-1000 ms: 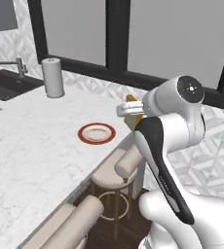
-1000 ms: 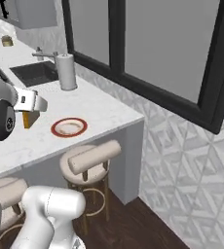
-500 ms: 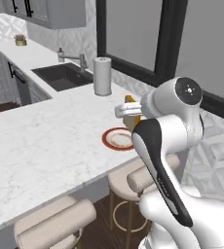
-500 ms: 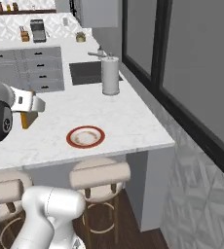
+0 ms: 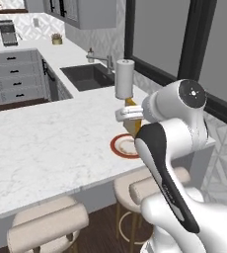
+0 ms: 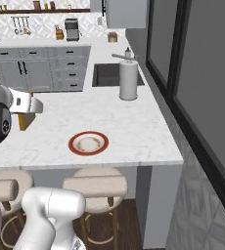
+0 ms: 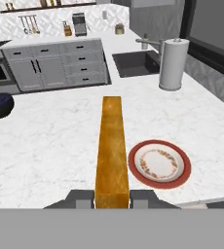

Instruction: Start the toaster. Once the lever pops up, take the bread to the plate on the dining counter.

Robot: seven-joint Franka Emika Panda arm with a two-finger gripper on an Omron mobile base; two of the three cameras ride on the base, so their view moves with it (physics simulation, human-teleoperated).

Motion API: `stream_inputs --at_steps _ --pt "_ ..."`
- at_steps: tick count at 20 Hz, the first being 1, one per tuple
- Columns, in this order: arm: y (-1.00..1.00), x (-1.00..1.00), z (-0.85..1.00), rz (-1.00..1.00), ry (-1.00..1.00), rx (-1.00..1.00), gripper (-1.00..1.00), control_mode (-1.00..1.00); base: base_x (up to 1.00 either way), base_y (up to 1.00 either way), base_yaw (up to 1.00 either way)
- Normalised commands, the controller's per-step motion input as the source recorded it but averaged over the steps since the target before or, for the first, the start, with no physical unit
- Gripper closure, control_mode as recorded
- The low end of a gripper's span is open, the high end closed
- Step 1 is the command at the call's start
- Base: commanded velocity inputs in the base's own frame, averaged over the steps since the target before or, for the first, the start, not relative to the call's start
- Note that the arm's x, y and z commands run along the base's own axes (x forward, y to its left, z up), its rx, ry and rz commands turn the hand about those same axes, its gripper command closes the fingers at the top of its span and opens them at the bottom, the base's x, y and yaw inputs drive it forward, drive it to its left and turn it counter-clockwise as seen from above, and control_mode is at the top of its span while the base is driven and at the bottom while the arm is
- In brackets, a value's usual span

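Toast (image 7: 112, 151) stands on edge, clamped in the pincer (image 7: 112, 198) above the marble surface (image 7: 50, 146), just beside the red-rimmed plate (image 7: 159, 163). Risk: released here, the slice likely lands on marble or clips the rim.

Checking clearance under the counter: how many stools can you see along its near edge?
2, maybe more hidden. In the left base view, one stool sits at lower left and a second beside the arm. In the right base view, the first shows at the left edge, partly cut off.
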Motion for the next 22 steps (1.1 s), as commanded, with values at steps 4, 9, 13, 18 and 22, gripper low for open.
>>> stream_inputs --at_steps 4,9,13,18,22 --pt "0.00 0.00 0.00 0.00 0.00 0.00 1.00 1.00 0.09 0.00 0.01" --pt "0.00 0.00 0.00 0.00 0.00 0.00 1.00 1.00 0.00 0.00 0.00" --pt "0.00 0.00 0.00 0.00 0.00 0.00 1.00 1.00 0.00 0.23 0.00" --pt "-0.23 0.24 -0.18 0.05 0.00 0.03 1.00 -1.00 0.05 0.00 0.00" --pt "-0.07 0.64 -0.59 0.13 0.08 0.01 1.00 -1.00 0.00 0.00 0.00"
